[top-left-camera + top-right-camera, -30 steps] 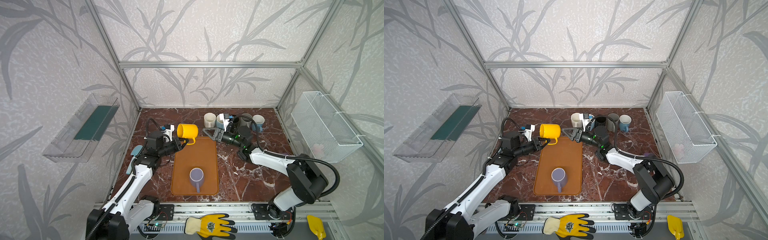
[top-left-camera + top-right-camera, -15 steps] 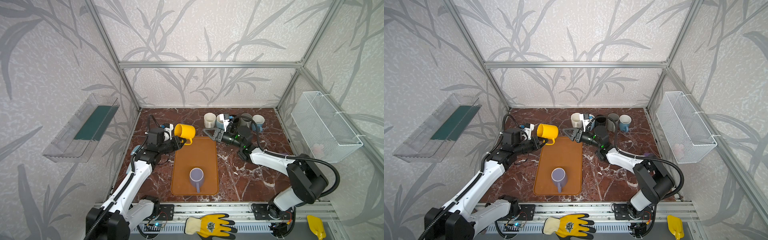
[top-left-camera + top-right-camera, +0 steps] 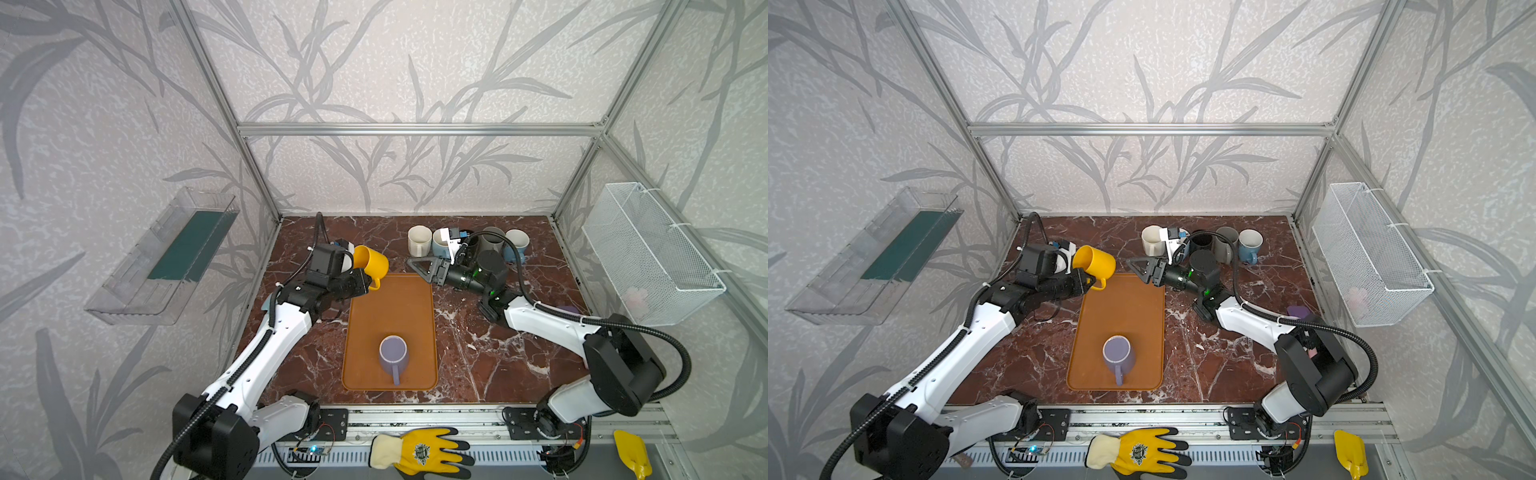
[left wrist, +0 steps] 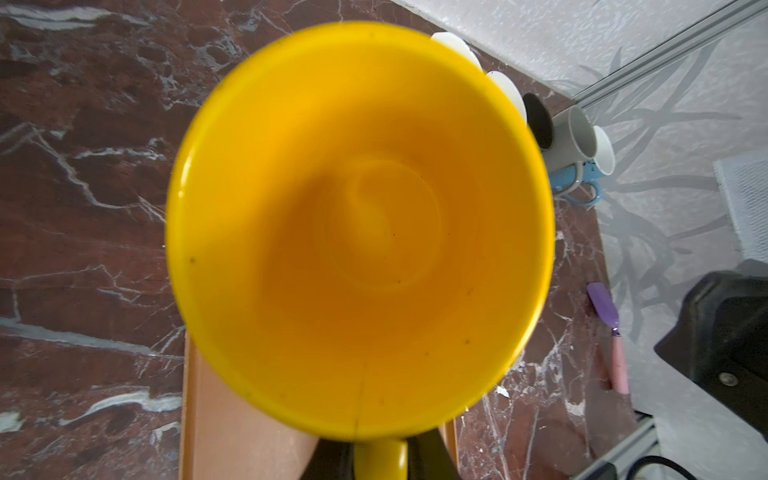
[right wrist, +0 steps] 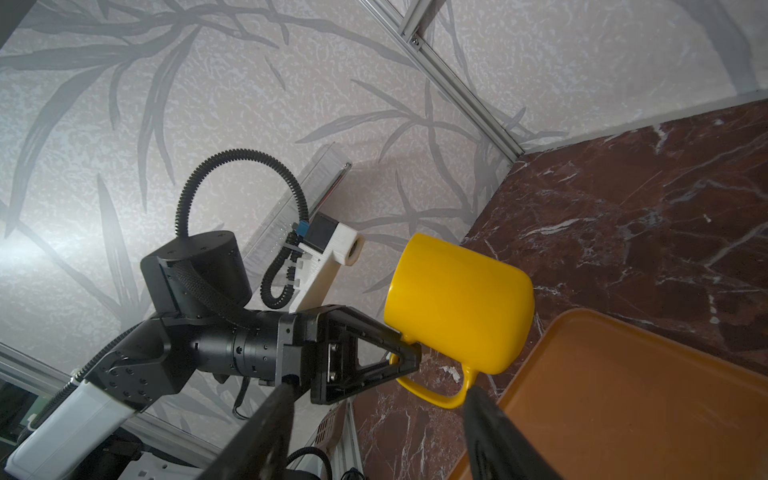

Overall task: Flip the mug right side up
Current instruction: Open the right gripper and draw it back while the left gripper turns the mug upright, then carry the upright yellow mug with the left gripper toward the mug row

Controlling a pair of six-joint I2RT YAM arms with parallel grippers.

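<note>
A yellow mug (image 3: 374,262) (image 3: 1098,261) hangs tilted in the air over the far left corner of the orange tray (image 3: 390,307) (image 3: 1121,307). Its mouth faces up and to the left, and its base points down to the right. My left gripper (image 3: 368,284) (image 3: 1090,282) (image 4: 380,457) is shut on the mug's handle. The left wrist view looks straight into the mug (image 4: 357,224). My right gripper (image 3: 415,268) (image 3: 1136,266) (image 5: 378,392) stands open just right of the mug (image 5: 457,299), holding nothing.
A purple mug (image 3: 392,353) (image 3: 1118,353) stands on the tray's near half. Several mugs (image 3: 419,241) line the back of the marble floor. A purple spatula (image 4: 606,307) lies at the right. A wire basket (image 3: 648,253) and a clear shelf (image 3: 166,257) hang on the side walls.
My left wrist has risen and turned, tipping the yellow mug's mouth further upward to the left. The right arm has moved slightly.
</note>
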